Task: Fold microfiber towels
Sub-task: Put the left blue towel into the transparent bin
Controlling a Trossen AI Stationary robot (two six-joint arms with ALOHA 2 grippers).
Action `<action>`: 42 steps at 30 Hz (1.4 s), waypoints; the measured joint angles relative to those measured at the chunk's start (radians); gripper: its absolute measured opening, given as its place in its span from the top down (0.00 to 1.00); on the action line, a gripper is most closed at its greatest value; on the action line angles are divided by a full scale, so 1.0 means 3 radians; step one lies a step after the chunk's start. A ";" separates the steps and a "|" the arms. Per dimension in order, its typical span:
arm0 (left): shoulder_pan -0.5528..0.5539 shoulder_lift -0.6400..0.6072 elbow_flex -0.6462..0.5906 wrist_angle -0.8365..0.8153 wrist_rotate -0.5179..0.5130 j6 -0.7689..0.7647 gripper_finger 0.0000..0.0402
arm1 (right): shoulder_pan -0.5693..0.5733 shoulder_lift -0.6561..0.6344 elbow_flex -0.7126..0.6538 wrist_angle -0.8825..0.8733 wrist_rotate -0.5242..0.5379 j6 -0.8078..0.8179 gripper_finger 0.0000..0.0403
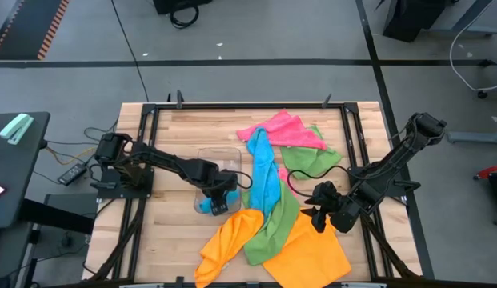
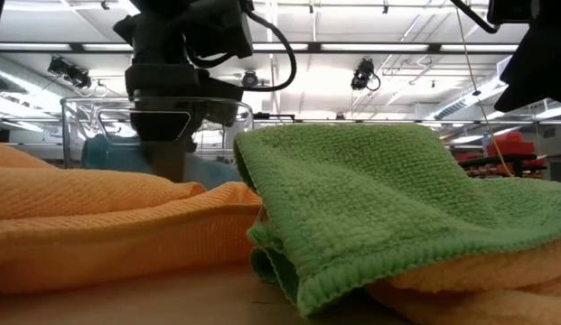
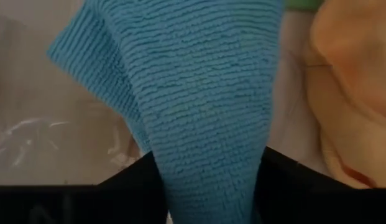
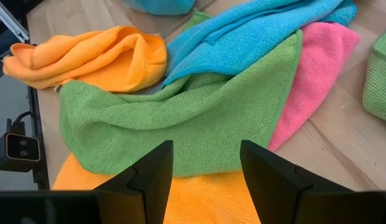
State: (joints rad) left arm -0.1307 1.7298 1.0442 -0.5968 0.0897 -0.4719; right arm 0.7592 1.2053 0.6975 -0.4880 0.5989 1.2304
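Left gripper (image 1: 216, 202) is low over the worktop (image 1: 172, 132) at centre-left, inside the clear plastic tray (image 1: 210, 154). In the left wrist view a sky blue towel (image 3: 199, 99) runs down between its dark fingers (image 3: 127, 190); the fingers sit close against the fold, so it looks gripped, jaws partly closed on the cloth.

Towel pile fills the middle of the worktop: a long sky blue towel (image 1: 264, 172) runs front to back, a pink towel (image 1: 286, 130) at the back with a green towel (image 1: 310, 157) beside it, another green towel (image 1: 276, 224) toward the front, overlapping an orange towel (image 1: 229, 238) bunched on the front left and an orange towel (image 1: 310, 250) spread on the front right.

Right gripper (image 1: 320, 210) hovers over the right edge of the pile, just above the orange and green cloths. Its fingers (image 4: 156, 171) stand apart, nothing between them, not touching any towel.
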 joint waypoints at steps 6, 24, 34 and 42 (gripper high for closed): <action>0.0139 0.0000 0.0184 -0.0066 0.0329 0.0324 0.76 | 0.0002 0.0000 0.0000 0.0005 -0.0003 0.0000 0.51; 0.0678 -0.0008 0.1114 -0.1379 -0.0512 0.2313 0.87 | 0.0002 0.0000 0.0000 0.0030 -0.0020 0.0000 0.51; 0.0632 -0.0001 0.1010 -0.1335 -0.1369 0.2438 0.89 | 0.0002 0.0000 0.0000 0.0030 -0.0020 0.0026 0.51; 0.0336 0.0023 0.0700 -0.1040 -0.1437 0.1909 0.90 | 0.0002 0.0000 0.0000 0.0029 -0.0020 0.0026 0.51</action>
State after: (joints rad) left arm -0.0299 1.7367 1.2541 -0.9087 -0.3414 0.1007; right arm 0.7597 1.2053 0.6975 -0.4793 0.5930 1.2380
